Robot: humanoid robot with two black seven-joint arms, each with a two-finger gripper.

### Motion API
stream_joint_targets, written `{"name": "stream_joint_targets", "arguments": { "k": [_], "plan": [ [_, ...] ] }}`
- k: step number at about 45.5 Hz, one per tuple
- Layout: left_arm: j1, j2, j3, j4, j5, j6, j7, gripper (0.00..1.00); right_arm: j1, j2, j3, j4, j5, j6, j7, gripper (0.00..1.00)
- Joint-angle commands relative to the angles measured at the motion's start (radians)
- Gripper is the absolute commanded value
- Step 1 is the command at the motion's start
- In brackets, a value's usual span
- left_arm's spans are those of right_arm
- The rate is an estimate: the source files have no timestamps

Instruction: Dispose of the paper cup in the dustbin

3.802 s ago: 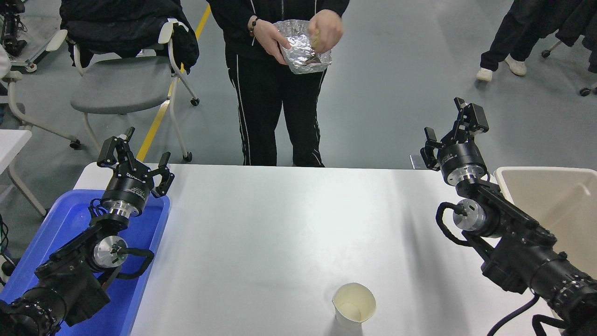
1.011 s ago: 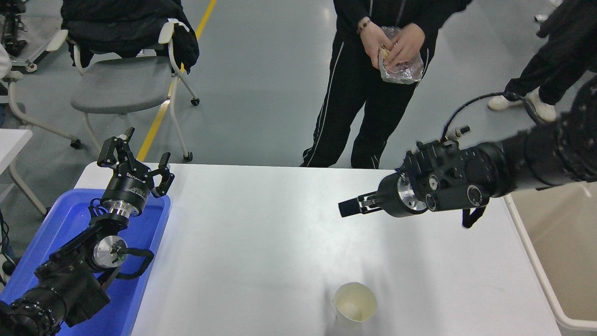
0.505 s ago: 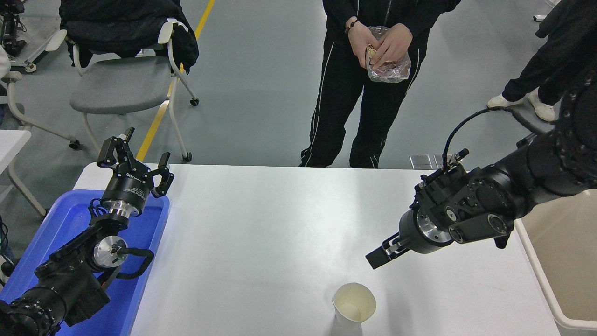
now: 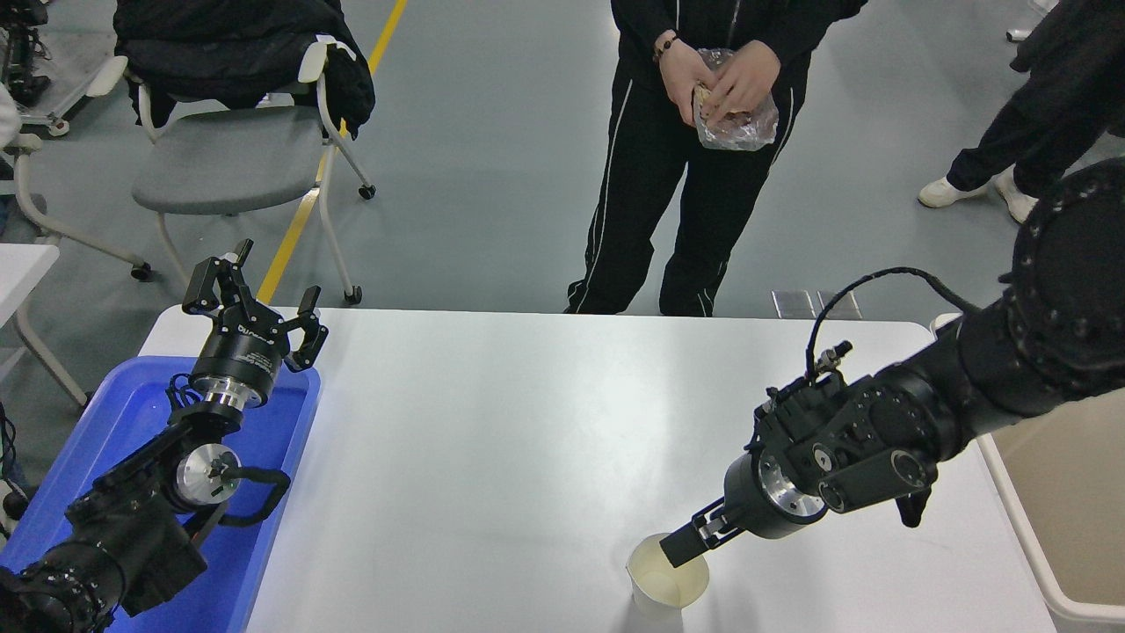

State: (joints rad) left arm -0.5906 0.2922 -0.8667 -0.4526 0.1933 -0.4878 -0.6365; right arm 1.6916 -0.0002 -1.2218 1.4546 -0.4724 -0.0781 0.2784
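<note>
The paper cup (image 4: 665,585) stands upright near the white table's front edge, right of the middle, with its cream inside showing. My right gripper (image 4: 682,547) reaches in from the right, tilted down and to the left, with its tip at the far right of the cup's rim. I see it edge-on, so its opening does not show. The beige dustbin (image 4: 1019,527) stands at the table's right edge, partly hidden behind my right arm. My left gripper (image 4: 262,288) is parked at the back left, open and empty, above the blue tray.
A blue plastic tray (image 4: 286,440) sits at the left of the table under the left arm. A person stands at the far side holding a crumpled clear plastic bag (image 4: 743,119). A grey chair (image 4: 228,163) stands at the back left.
My right gripper has swung from the far right over the table and come down and forward to the cup's rim. The cup has not moved. The person has stepped to the right.
</note>
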Motion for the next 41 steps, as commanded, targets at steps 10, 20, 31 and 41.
{"name": "stream_joint_targets", "arguments": {
  "k": [10,20,31,41],
  "plan": [
    [0.0,0.001,0.0,0.0,0.0,0.0,0.0,1.0,-0.142,0.0,-0.005,-0.048,-0.049,-0.098,0.002,0.9],
    [0.0,0.001,0.0,0.0,0.0,0.0,0.0,1.0,-0.161,0.0,-0.048,-0.054,-0.157,-0.16,0.004,0.51],
    [0.0,-0.001,0.0,0.0,0.0,0.0,0.0,1.0,-0.144,0.0,-0.081,-0.059,-0.132,-0.134,0.004,0.0],
    [0.0,0.001,0.0,0.0,0.0,0.0,0.0,1.0,-0.138,0.0,-0.079,-0.059,-0.092,-0.126,0.005,0.0]
  ]
}}
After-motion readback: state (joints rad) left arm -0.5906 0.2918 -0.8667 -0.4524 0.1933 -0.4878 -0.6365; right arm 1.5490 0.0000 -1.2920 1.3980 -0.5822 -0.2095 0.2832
